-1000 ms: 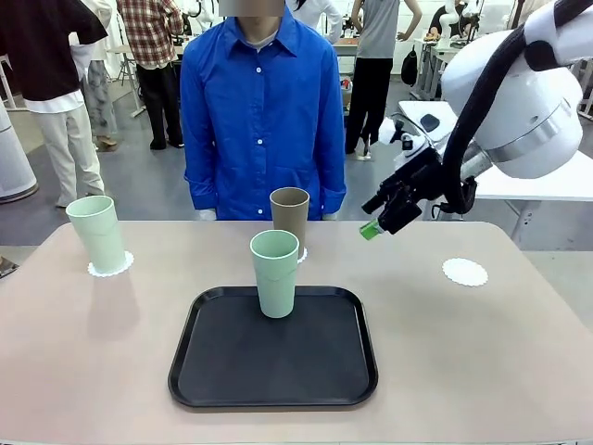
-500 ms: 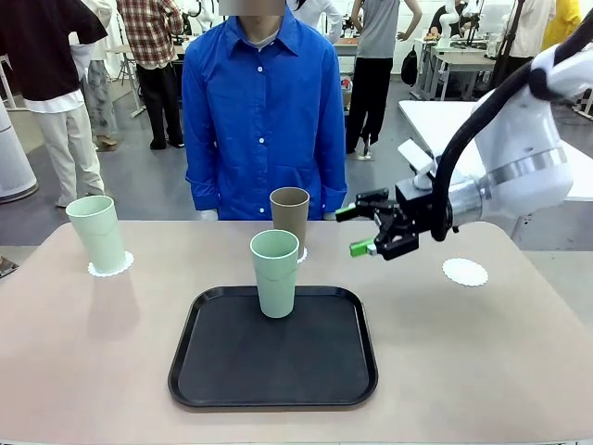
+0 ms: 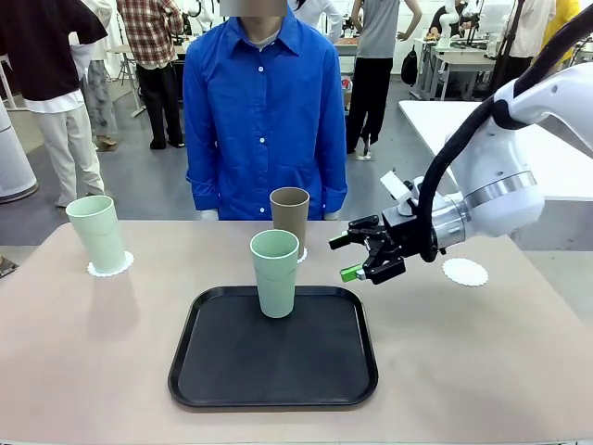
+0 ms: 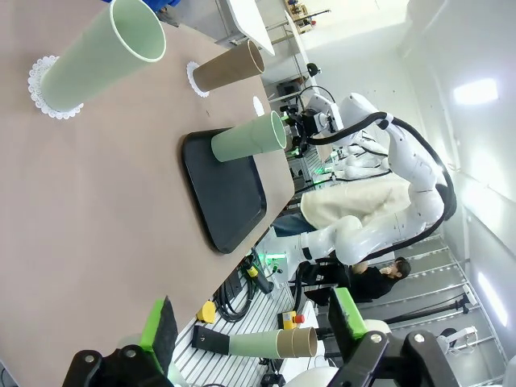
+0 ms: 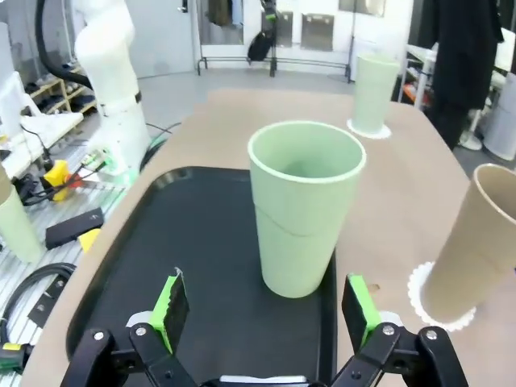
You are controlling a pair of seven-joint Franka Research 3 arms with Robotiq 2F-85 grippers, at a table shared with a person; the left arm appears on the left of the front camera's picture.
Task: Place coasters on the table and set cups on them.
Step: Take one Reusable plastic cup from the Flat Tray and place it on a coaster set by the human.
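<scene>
Mint cup (image 3: 275,273) stood on the black tray (image 3: 222,371), the right gripper (image 3: 343,259) spread empty off the tray's far right corner. Brown cup (image 3: 289,213) sat on a coaster (image 3: 303,252) behind the tray; left gripper (image 4: 251,318) gaped empty.

The robot's right hand (image 3: 345,259) hangs above the counter (image 3: 482,352), near the far right corner of the tray (image 3: 273,366). Straight ahead of its fingertips, a cup (image 3: 275,273) stands in the tray, close to the far rim. Ahead and off to the hand's far side, a second cup (image 3: 289,218) sits on a coaster (image 3: 302,254) in front of the person (image 3: 264,111). Well beyond, at the counter's left end, a third cup (image 3: 96,234) sits on another coaster (image 3: 111,267). Behind the hand, beside the arm, lies a lone coaster (image 3: 464,272).
</scene>
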